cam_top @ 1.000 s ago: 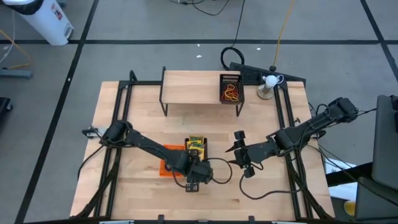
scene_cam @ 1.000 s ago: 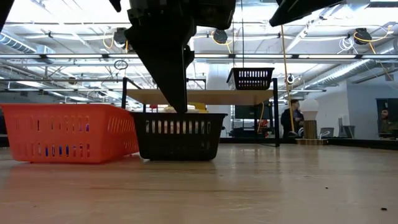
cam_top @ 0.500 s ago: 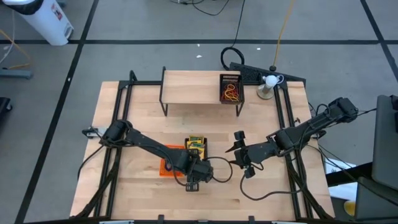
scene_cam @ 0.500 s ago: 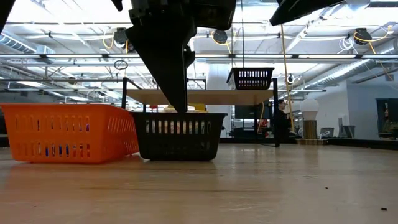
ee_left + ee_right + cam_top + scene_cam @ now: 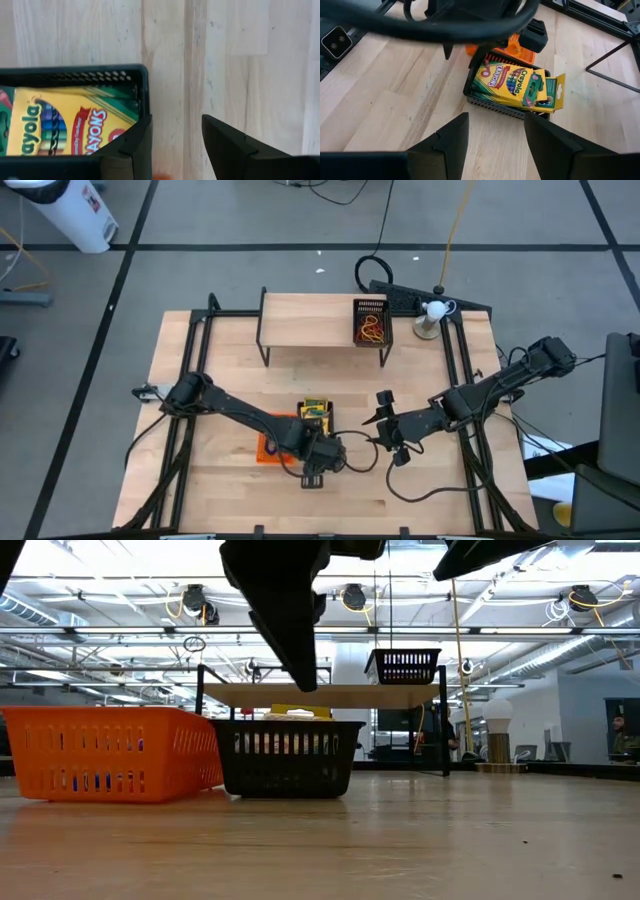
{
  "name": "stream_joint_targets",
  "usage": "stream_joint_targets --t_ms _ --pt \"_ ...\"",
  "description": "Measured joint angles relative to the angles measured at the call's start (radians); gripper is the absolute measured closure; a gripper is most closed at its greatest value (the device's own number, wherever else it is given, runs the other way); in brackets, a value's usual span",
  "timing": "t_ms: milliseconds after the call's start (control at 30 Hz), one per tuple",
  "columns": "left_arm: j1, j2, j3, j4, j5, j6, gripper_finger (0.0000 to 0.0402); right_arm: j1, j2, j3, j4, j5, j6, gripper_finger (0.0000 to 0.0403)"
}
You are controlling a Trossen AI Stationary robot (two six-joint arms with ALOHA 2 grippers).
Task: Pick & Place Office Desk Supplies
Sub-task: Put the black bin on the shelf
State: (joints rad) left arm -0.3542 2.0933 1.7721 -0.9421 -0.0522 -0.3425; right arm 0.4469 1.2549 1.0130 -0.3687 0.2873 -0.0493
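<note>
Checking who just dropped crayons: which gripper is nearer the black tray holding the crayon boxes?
Left. The left gripper hangs at the black tray's edge; the right gripper waits beside it, farther off.

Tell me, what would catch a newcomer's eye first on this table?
Probably the bright yellow-and-green crayon boxes piled in a small black mesh tray near the table's middle, with an orange mesh tray right beside it. The left gripper hangs just above that black tray, jaws open and empty. Further back, a second black mesh tray of coloured rubber-band loops sits on a raised wooden shelf.
</note>
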Motion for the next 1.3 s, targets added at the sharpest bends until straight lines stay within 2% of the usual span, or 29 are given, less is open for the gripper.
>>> stream_joint_targets --t_ms 667,1300 --pt "0.020 0.000 -0.001 -0.040 -0.036 0.001 0.0231 0.000 0.000 0.000 -0.001 -0.001 0.011 0.0220" --pt "0.031 -0.001 -0.089 -0.010 -0.035 -0.025 0.0231 0.000 0.000 0.000 0.002 -0.001 0.012 0.0220"
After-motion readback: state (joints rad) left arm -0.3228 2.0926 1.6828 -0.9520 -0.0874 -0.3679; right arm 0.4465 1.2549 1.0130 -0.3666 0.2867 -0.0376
